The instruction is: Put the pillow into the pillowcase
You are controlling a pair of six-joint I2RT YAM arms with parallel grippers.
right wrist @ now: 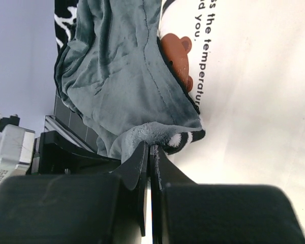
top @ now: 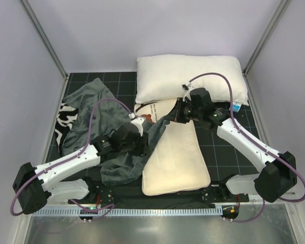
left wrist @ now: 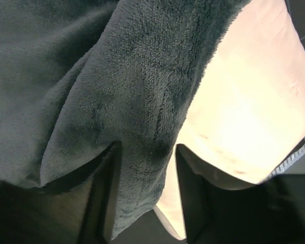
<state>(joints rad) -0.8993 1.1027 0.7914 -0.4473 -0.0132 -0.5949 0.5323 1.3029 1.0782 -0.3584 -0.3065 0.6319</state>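
So the whole thing hinges on how the pillow lies: its long axis runs from the near edge of the bench away toward the back, with the bear face end at the far side, tucked right up against the plain white pillow. The pillowcase is mostly sprawled off to the left of it, grey side up, with only one edge pulled across that bear end. The right fingers are pressed together on that edge, where a bit of zebra lining peeks out – so the right arm is the one nearer the end that has to go in first. The left fingers sit by the pillow's left long side with a thick grey fold filling the gap between them, not yet gripping it as far as I can tell. My guess is the case needs dragging along that axis toward the near edge, not sideways.
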